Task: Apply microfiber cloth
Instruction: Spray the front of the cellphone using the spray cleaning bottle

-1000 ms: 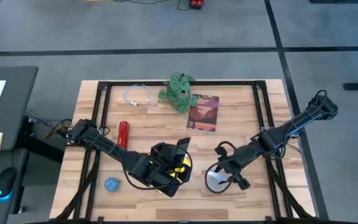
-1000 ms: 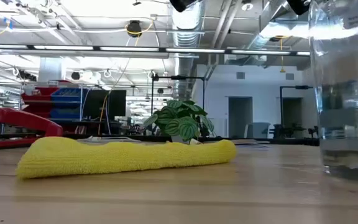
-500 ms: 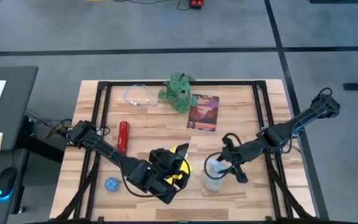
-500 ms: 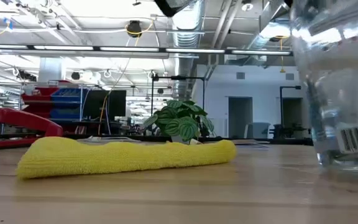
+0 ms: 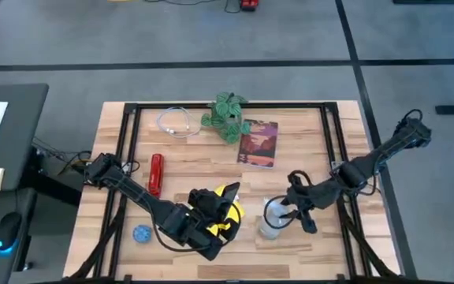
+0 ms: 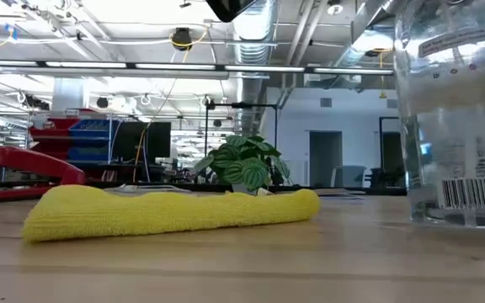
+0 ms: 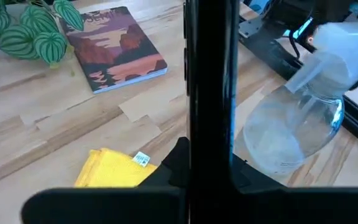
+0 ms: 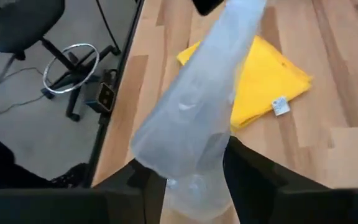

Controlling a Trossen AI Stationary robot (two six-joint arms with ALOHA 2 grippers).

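The yellow microfiber cloth (image 5: 228,218) lies folded flat on the table (image 5: 306,158) near its front middle, also seen in the low view (image 6: 167,210). My left gripper (image 5: 210,214) hovers over the cloth's left part, shut on a black smartphone (image 7: 210,93). Just right of the cloth, my right gripper (image 5: 288,211) is shut on a clear spray bottle (image 5: 270,222), which stands upright (image 6: 457,109). My left gripper holds the smartphone by its near end (image 7: 210,177); the gripper's own body hides the fingers there. The phone sticks out ahead of the fingers, lifted clear above the cloth. My right gripper pinches the bottle's white spray head between its two fingers (image 8: 257,177), one on each side. It comes from the table's right, slanting down. The bottle is upright; whether its base (image 6: 457,220) touches the table I cannot tell.
A dark red book (image 5: 258,143) and a potted plant (image 5: 227,116) sit at the far middle, with a white cable coil (image 5: 176,122) to their left. A red stapler (image 5: 156,172) and a blue round object (image 5: 141,233) lie on the left.
My right gripper has carried the spray bottle a little toward the cloth. The bottle tilted on the way and now stands upright. My left gripper with the phone has shifted slightly toward the table's near edge. The cloth has stayed where it was.
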